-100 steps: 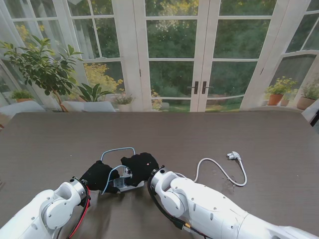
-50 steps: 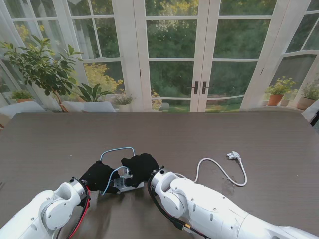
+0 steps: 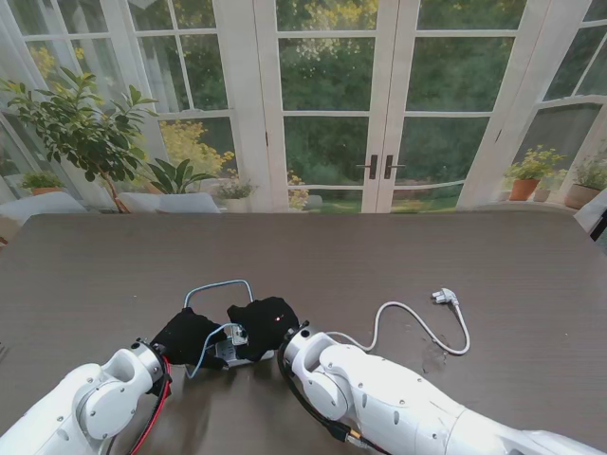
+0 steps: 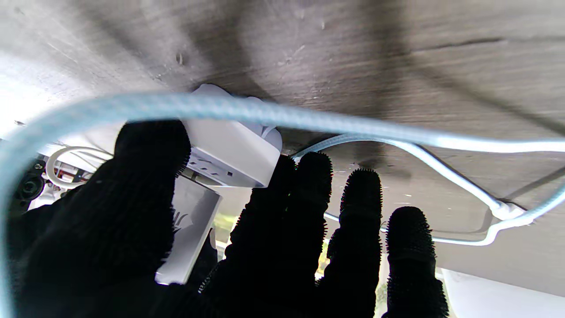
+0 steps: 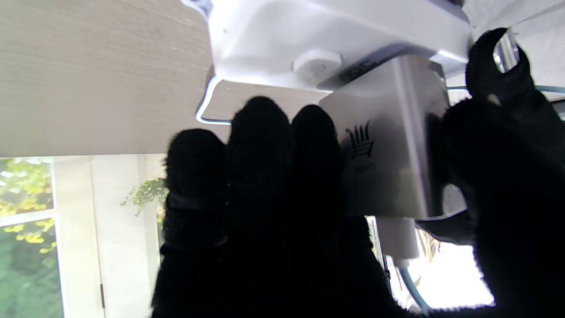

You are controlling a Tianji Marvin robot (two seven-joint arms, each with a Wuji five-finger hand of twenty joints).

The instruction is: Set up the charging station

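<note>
A white power strip [image 3: 228, 349] lies near me, left of centre, between my two black-gloved hands. My left hand [image 3: 188, 334] is shut on the power strip [image 4: 229, 150], thumb on one side and fingers on the other. My right hand [image 3: 264, 324] is shut on a silver charger block [image 5: 388, 145], which is pressed against the power strip [image 5: 309, 39]. A light-blue braided cable [image 3: 218, 284] loops out from the charger and crosses the left wrist view [image 4: 265, 115]. Its white connector [image 5: 397, 240] sits in the charger's end.
The strip's white power cord [image 3: 417, 327] curls across the table to the right and ends in a plug [image 3: 444, 297]. The dark wooden table [image 3: 379, 256] stretches to glass doors at the back. A potted plant [image 3: 81, 123] stands behind the far left corner.
My right hand and the charger have shifted slightly left and down. The blue cable loop moved left with them. The white cord and plug stayed put.
</note>
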